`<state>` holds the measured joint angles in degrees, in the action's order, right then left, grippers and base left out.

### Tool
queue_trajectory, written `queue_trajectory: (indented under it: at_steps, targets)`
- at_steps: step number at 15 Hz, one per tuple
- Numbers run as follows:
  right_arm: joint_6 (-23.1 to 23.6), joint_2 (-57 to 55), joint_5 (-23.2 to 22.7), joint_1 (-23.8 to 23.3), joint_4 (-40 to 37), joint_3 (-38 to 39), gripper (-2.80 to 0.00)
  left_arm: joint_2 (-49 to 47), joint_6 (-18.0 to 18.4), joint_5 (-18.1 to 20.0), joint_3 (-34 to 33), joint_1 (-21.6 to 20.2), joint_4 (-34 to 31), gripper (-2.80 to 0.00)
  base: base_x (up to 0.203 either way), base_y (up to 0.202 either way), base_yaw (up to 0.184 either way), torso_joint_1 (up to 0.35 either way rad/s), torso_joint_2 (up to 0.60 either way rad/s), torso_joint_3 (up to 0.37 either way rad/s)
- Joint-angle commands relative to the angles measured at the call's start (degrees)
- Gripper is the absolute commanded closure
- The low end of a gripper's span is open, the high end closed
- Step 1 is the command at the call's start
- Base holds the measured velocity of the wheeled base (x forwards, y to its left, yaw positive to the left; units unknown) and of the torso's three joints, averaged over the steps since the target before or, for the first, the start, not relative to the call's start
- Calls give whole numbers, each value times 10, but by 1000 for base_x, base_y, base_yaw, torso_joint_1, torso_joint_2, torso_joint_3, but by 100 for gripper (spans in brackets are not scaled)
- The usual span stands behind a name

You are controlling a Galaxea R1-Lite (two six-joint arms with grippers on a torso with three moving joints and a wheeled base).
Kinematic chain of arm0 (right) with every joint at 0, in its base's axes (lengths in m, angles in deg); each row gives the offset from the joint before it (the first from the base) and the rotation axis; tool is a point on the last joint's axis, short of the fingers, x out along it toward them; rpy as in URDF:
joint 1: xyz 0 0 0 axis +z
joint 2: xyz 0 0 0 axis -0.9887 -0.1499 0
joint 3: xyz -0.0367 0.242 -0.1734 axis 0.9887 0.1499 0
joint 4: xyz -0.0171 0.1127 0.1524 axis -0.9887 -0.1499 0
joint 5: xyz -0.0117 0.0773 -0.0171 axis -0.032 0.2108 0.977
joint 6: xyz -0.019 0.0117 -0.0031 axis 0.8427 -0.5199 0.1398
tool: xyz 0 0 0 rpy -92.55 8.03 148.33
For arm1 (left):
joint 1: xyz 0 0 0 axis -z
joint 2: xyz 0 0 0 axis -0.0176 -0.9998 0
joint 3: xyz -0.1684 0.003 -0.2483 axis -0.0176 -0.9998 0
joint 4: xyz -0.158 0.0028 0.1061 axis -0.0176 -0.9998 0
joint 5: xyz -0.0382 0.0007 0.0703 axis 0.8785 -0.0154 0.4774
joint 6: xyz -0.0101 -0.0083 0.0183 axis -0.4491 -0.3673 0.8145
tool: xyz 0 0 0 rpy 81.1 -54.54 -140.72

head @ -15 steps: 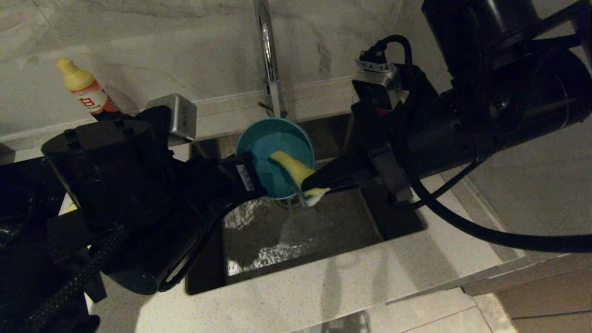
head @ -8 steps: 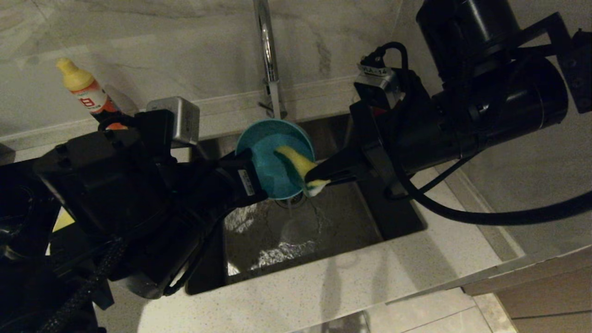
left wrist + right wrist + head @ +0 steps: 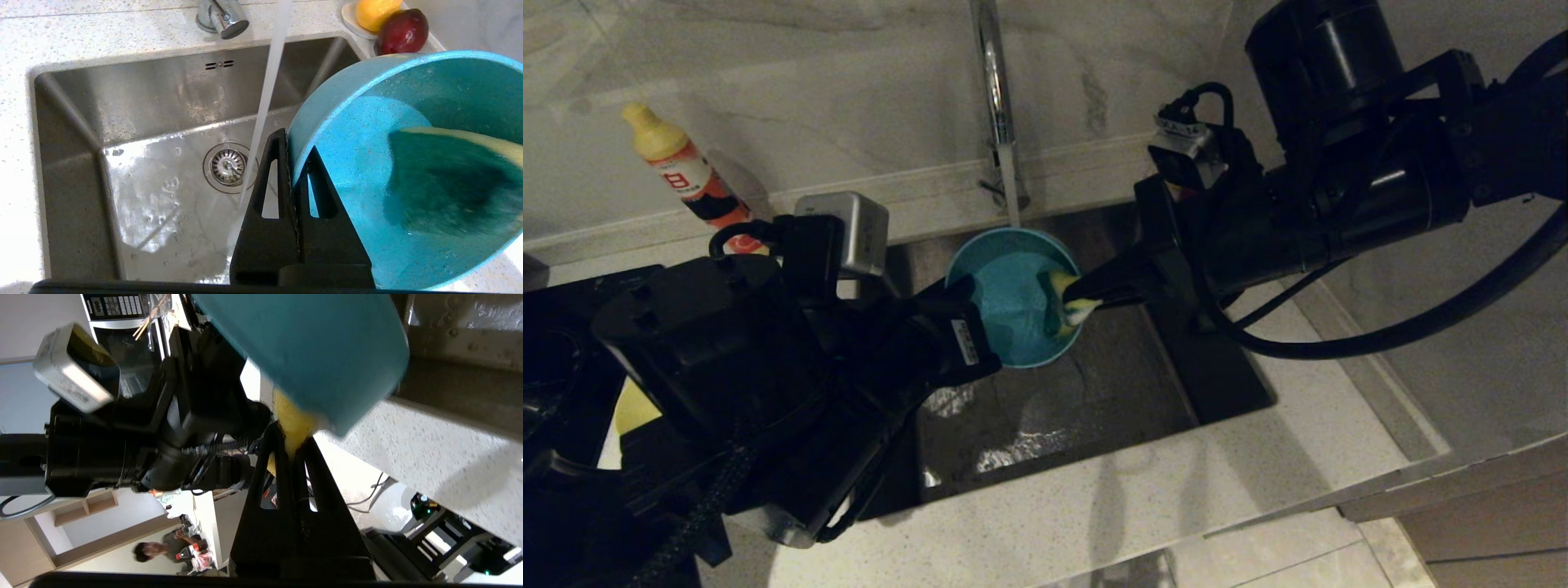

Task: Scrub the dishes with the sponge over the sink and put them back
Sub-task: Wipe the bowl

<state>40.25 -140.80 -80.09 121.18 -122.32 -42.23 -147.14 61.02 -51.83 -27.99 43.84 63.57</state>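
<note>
A teal-blue bowl [image 3: 1009, 298] hangs tilted over the sink [image 3: 1111, 408], its opening facing up toward the head camera. My left gripper [image 3: 969, 304] is shut on its rim, one finger inside and one outside [image 3: 293, 152]. My right gripper [image 3: 1086, 294] is shut on the yellow sponge [image 3: 1063, 305], which presses its dark green face [image 3: 445, 179] against the inside of the bowl [image 3: 359, 171]. From the right wrist, the sponge [image 3: 291, 422] sticks out between the fingers behind the bowl's wall [image 3: 318, 347]. No other dishes are in the sink.
Water runs from the chrome tap [image 3: 996, 98] in a stream [image 3: 265, 102] just beside the bowl, down near the drain strainer [image 3: 227, 165]. A yellow-capped bottle [image 3: 682, 167] stands at the back left. A small dish with fruit [image 3: 388, 20] sits by the sink's far corner.
The right gripper has pushed the sponge deeper into the bowl and along its inside. The left arm has turned, and the bowl sits slightly lower.
</note>
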Motion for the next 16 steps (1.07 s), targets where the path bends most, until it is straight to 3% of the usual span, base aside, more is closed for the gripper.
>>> queue_trajectory:
  at_steps: [1, 16]
  targets:
    - [-3, -7, -2, 2, 10, -1, 0, -1, 4, -2, 0, 5, 4, 0, 0, 0, 0, 0, 0, 0]
    - [-1, -15, -1, 12, 76, -1, 0, -4, 9, 1, -11, 19, 10, 0, 0, 0, 0, 0, 0, 0]
